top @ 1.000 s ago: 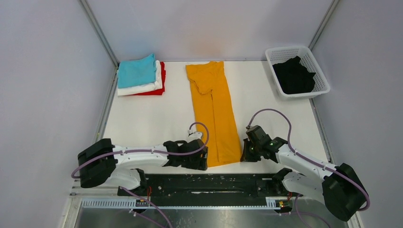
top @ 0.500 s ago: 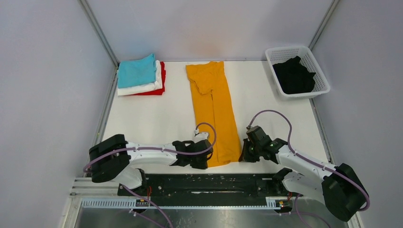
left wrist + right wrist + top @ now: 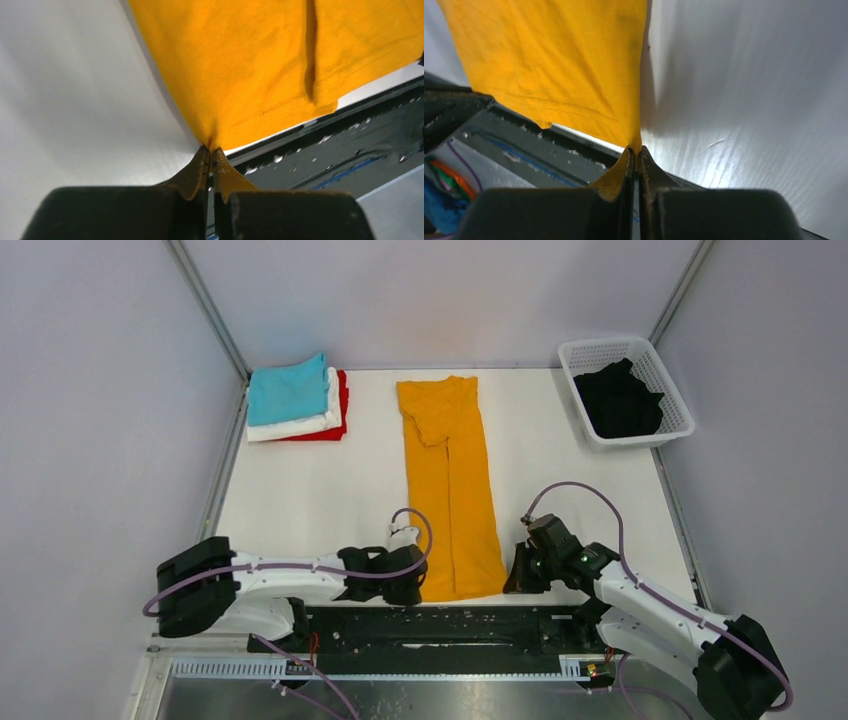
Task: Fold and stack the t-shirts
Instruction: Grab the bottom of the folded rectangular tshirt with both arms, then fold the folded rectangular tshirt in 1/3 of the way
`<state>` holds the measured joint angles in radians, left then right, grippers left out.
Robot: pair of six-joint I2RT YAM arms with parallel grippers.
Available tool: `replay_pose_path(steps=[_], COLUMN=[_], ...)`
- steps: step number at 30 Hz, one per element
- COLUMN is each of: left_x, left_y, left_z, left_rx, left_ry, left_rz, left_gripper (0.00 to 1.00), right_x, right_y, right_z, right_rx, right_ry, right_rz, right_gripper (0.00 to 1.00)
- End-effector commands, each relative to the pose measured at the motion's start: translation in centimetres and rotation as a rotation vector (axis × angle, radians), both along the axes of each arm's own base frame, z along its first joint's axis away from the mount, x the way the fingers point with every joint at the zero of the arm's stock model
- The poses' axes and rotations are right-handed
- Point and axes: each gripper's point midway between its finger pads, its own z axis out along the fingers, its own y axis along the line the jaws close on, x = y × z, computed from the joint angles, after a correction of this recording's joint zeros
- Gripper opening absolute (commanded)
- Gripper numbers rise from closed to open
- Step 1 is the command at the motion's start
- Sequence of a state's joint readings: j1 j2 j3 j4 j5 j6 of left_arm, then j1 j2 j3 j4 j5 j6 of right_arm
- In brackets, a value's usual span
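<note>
Currently observed mustard-orange t-shirt [image 3: 449,490] lying lengthwise on the tabletop [image 3: 300,500] as a long narrow strip, collar end far, hem at the near edge. Confirmed left jaws pinched shut on the near left hem corner, cloth drawn to a point between them in the left wrist view. Confirmed right jaws likewise clamped on the near right hem corner. Noted hem edge showing against the dark rail [image 3: 350,130] in both wrist views. Recorded folded stack at far left: teal t-shirt [image 3: 288,390] on top, white t-shirt [image 3: 300,426] beneath, red t-shirt [image 3: 341,405] at bottom. Recorded black t-shirt [image 3: 620,400] crumpled inside white lattice basket [image 3: 604,343] at far right, well apart from both arms.
</note>
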<state>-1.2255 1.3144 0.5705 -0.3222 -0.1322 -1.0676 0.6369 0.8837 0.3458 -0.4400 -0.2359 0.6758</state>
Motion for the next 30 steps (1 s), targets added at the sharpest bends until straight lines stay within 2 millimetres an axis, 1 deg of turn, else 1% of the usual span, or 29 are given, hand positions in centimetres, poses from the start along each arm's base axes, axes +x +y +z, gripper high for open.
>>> replay_pose_path(steps=[1, 4, 6, 9, 11, 14, 17, 20, 23, 25, 26, 27, 28, 30], left_x=[-2.3, -3.0, -2.9, -2.4, -1.3, 0.9, 3.1, 6.4, 9.6, 11.7, 12.9, 13.9, 14.9, 16.9], left_y=[1.8, 0.6, 0.3, -0.1, 0.0, 0.0, -0.8, -1.0, -1.2, -0.9, -0.3, -0.1, 0.1, 0.2], left_z=[-0.1, 0.8, 1.3, 2.4, 3.3, 4.5, 5.4, 6.4, 8.0, 9.0, 9.2, 9.3, 9.9, 10.4], left_rx=[0.012, -0.047, -0.07, -0.1, -0.099, -0.099, -0.139, -0.149, -0.18, -0.176, -0.149, -0.131, -0.124, -0.111], left_ry=[0.037, 0.037, 0.029, -0.007, -0.059, -0.126, -0.148, -0.181, -0.227, -0.259, -0.272, -0.278, -0.294, -0.313], left_rz=[-0.034, -0.078, -0.08, -0.077, -0.058, -0.016, 0.005, 0.059, 0.098, 0.114, 0.131, 0.139, 0.148, 0.165], left_gripper=[0.0, 0.0, 0.0, 0.0, 0.0, 0.0, 0.0, 0.0, 0.0, 0.0, 0.0, 0.0, 0.0, 0.0], right_x=[-3.6, -4.4, -4.5, -3.8, -2.8, -0.8, 1.2, 3.3, 5.8, 7.7, 8.6, 9.9, 10.6, 12.6], right_y=[0.6, 0.9, 1.8, 2.4, 2.5, 3.2, 3.6, 4.2, 4.8, 5.1, 5.2, 5.2, 5.1, 4.9], right_z=[0.5, 1.2, 1.6, 2.4, 2.9, 4.3, 5.6, 6.7, 7.9, 8.7, 9.2, 10.1, 9.9, 10.5], right_rx=[0.08, 0.115, 0.175, 0.197, 0.188, 0.193, 0.18, 0.166, 0.157, 0.155, 0.151, 0.15, 0.132, 0.104], right_ry=[0.094, 0.093, 0.102, 0.073, 0.033, -0.046, -0.12, -0.177, -0.234, -0.265, -0.276, -0.302, -0.302, -0.326], right_rz=[0.081, 0.107, 0.111, 0.107, 0.094, 0.073, 0.056, 0.03, -0.007, -0.035, -0.048, -0.062, -0.07, -0.092], right_gripper=[0.0, 0.0, 0.0, 0.0, 0.0, 0.0, 0.0, 0.0, 0.0, 0.0, 0.0, 0.0, 0.0, 0.0])
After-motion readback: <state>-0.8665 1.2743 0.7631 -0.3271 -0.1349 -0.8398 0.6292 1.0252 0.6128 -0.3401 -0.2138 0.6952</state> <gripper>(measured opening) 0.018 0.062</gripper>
